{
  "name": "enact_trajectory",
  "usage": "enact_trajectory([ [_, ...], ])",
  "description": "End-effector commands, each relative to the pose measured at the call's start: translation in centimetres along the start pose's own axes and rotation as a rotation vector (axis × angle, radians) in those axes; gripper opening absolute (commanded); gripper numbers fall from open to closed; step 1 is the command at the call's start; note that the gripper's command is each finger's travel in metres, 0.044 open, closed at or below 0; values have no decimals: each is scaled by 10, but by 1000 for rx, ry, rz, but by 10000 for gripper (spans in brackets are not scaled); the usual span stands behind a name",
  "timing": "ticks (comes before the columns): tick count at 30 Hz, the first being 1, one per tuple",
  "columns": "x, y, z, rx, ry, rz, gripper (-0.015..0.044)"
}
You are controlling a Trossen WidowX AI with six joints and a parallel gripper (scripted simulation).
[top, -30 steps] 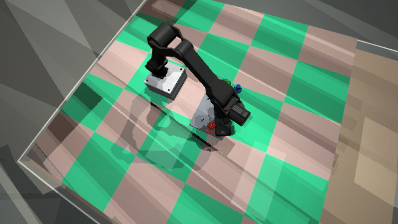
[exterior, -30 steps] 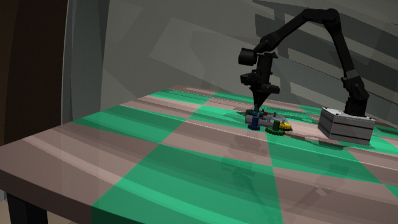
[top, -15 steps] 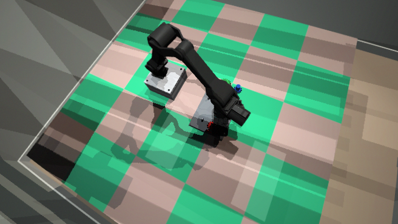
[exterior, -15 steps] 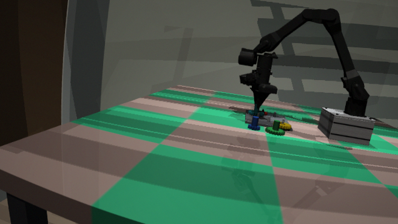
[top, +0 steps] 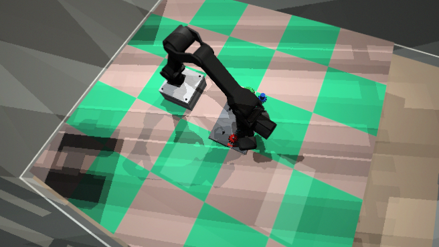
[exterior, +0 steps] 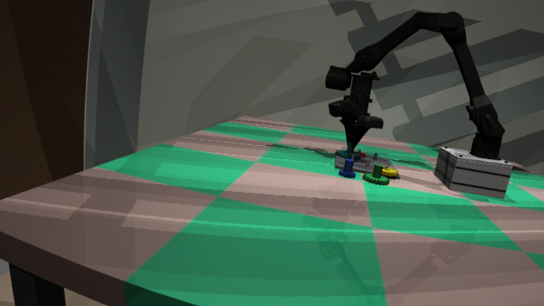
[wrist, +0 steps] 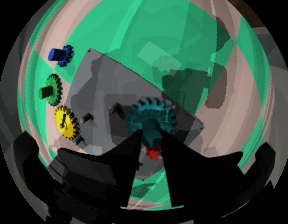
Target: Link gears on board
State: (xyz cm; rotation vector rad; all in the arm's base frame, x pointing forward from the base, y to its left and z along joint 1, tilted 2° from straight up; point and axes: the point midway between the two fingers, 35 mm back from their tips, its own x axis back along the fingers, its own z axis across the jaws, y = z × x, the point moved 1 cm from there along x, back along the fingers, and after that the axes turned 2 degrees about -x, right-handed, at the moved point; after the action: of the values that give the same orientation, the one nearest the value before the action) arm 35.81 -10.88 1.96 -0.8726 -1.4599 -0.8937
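My gripper [exterior: 351, 146] [wrist: 151, 133] is shut on the upright handle of the teal gear [exterior: 344, 154] [wrist: 147, 111]. That gear is over the far part of the grey board [top: 219, 128] [wrist: 85, 95], low and close beside the red gear [top: 231, 139] [wrist: 154, 153]; whether it sits flat or its teeth mesh is unclear. The yellow gear with a black stripe [exterior: 390, 172] [wrist: 66, 122] is at the board's other end. A green gear [top: 249, 90] [exterior: 376, 179] [wrist: 54, 90] and a blue gear [top: 262, 98] [exterior: 348, 169] [wrist: 58, 54] stand on the table. The arm hides my fingertips in the top view.
Bare pegs show on the board, including one peg [top: 223, 132] near the red gear and another peg [wrist: 116, 107] beside the teal gear. The red arrow [top: 229, 144] lies beside the red gear. The arm's metal base block [top: 187, 90] [exterior: 473, 175] stands to one side of the board.
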Motion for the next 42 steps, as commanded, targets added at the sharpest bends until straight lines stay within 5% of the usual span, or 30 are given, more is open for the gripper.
enact_trajectory([
  [1,-2,0,1,55,2,4,0],
  [26,-3,-1,1,-207,1,5,0],
  [32,0,-1,1,-137,2,5,140],
  [42,45,-1,0,-77,2,4,140],
])
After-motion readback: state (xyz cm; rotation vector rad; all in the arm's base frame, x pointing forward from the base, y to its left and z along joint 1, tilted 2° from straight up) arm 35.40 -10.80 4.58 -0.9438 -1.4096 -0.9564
